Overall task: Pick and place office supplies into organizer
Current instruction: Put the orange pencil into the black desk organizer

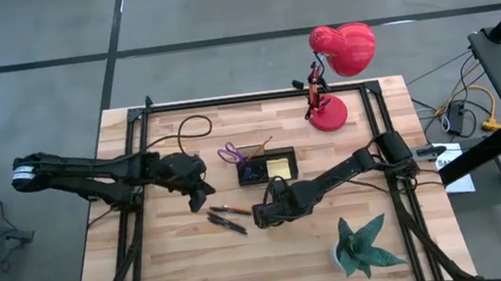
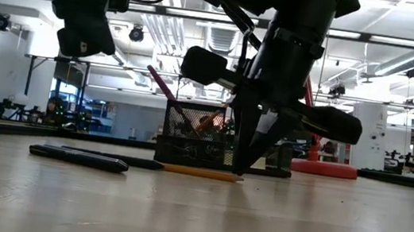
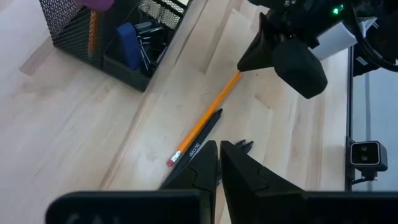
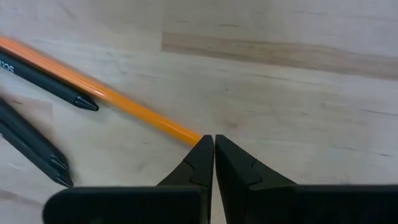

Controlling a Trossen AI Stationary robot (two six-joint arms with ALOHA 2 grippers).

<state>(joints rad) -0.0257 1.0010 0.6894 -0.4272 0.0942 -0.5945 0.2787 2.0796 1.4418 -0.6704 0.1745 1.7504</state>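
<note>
While both arms hang over the counter [image 1: 179,262], the black mesh organizer [image 1: 267,165] stands near its middle: purple-handled scissors [image 1: 229,152] and a pencil stick up from its taller section, a blue block [image 3: 129,53] and metal clips [image 3: 149,50] fill one low compartment, and a yellow sticky-note pad [image 1: 279,166] lies in another. An orange pencil [image 3: 204,118] and dark pens [image 1: 227,221] lie loose just in front. White lettering on one pen is too small to read. The right gripper [image 4: 214,142], jaws pressed together and empty, touches the pencil's tip. The left gripper [image 3: 219,147], jaws likewise closed, holds nothing above the pens.
</note>
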